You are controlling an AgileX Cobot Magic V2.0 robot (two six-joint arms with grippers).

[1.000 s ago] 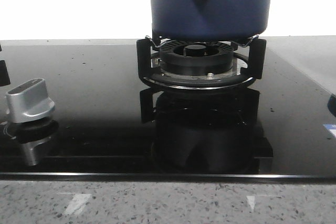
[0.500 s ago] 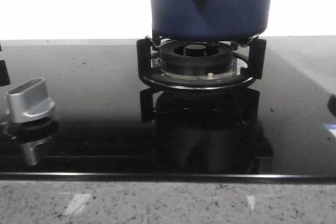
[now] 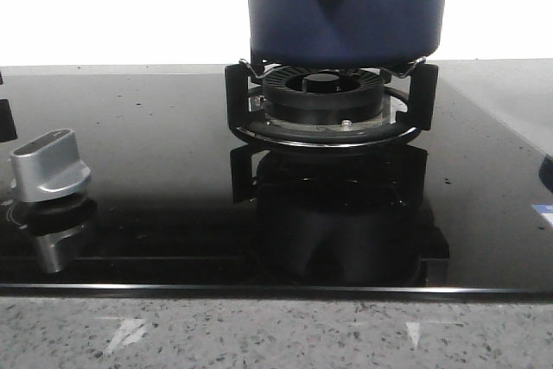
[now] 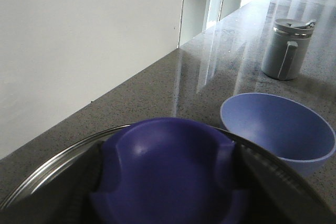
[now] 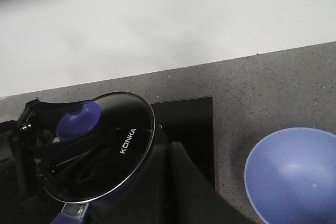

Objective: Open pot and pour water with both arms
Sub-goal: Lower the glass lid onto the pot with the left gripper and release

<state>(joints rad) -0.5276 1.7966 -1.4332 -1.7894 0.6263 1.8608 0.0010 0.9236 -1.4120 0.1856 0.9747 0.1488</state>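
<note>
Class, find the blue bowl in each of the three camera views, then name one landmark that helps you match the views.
Front view: the blue bowl is not in the picture.
Left wrist view: the blue bowl sits on the grey counter at right, below the grey lidded cup.
Right wrist view: the bowl is at the lower right corner, cut by the edge.
Shared landmark: the pot, whose lid knob shows in both wrist views.

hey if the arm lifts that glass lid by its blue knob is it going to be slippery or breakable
Probably breakable: the lid looks like dark glass with a thin metal rim, so a drop could crack it. The knob looks smooth and rounded, possibly slippery, though its side notches, where the left gripper's fingers sit, should help. It may swing or tilt when lifted from that one central point.
</note>
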